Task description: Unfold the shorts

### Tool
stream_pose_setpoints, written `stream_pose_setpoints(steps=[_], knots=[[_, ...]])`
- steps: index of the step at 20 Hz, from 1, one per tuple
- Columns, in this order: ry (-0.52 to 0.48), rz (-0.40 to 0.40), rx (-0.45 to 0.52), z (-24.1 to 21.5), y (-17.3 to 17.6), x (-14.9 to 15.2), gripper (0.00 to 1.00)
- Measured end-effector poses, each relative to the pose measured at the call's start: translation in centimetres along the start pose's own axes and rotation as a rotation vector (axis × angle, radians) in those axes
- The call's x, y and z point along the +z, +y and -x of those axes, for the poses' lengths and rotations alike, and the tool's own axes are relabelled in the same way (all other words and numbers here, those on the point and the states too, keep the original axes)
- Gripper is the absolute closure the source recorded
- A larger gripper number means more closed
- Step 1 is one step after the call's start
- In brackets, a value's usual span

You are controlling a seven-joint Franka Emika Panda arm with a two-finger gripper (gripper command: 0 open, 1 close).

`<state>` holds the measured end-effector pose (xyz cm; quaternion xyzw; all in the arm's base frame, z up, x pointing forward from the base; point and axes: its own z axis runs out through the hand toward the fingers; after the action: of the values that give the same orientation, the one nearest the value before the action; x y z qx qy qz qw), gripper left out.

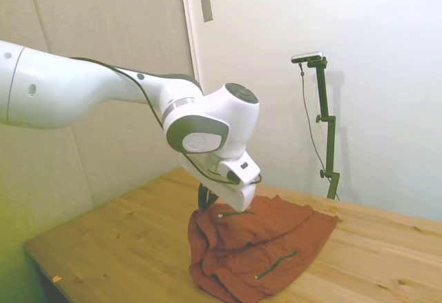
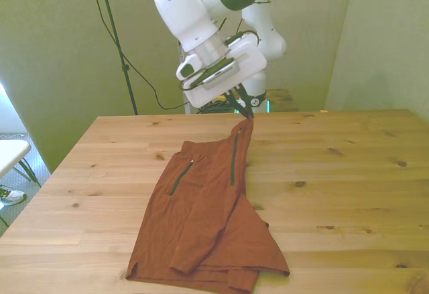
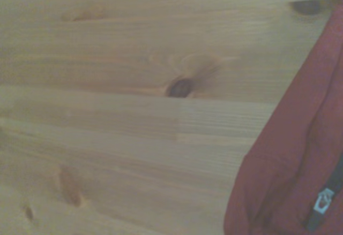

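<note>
My arm reaches out over the wooden tabletop [image 2: 348,193] with the wrist bent down and tilted, so that my pincer [image 2: 245,112] hangs low above the end of the shorts [image 2: 201,220] nearest my base. The fingers look pinched together on a peak of the rust-coloured cloth, which rises from the tabletop to meet them; in the side view the fingertips show beside the wrist housing, closed on the cloth. The rest of the shorts lies on the tabletop, still folded and wrinkled, stretching away from my base toward the opposite edge, a little to the front view's left of centre. Two dark greenish zip pockets [image 2: 234,158] show on the upper layer. From the wrist I see blurred wood grain with knots, a fold of the red cloth, and a small pale zip pull [image 3: 323,201].
</note>
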<state>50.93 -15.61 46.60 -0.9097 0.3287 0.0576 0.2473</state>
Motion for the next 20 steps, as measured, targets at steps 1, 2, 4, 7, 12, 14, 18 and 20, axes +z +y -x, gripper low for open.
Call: stream_pose_setpoints(steps=[1, 2, 4, 7, 12, 14, 18, 20], knots=[[-0.015, 0.005, -0.036, 0.8, -0.5, 0.8, 0.0], [-0.027, 0.009, -0.065, 1.4, -0.9, 1.3, 0.0], [-0.045, 0.016, -0.1, 2.3, -1.5, 2.3, 0.0], [-0.064, 0.027, -0.131, 3.1, -2.4, 3.6, 0.0], [-0.082, 0.043, -0.172, 4.1, -4.1, 5.2, 0.0], [-0.035, 0.044, -0.149, 4.0, -5.0, 5.1, 0.0], [0.129, 0.055, 0.0, -0.1, -6.0, 2.8, 0.0], [0.207, 0.047, 0.081, -4.9, -4.5, 0.9, 0.0]])
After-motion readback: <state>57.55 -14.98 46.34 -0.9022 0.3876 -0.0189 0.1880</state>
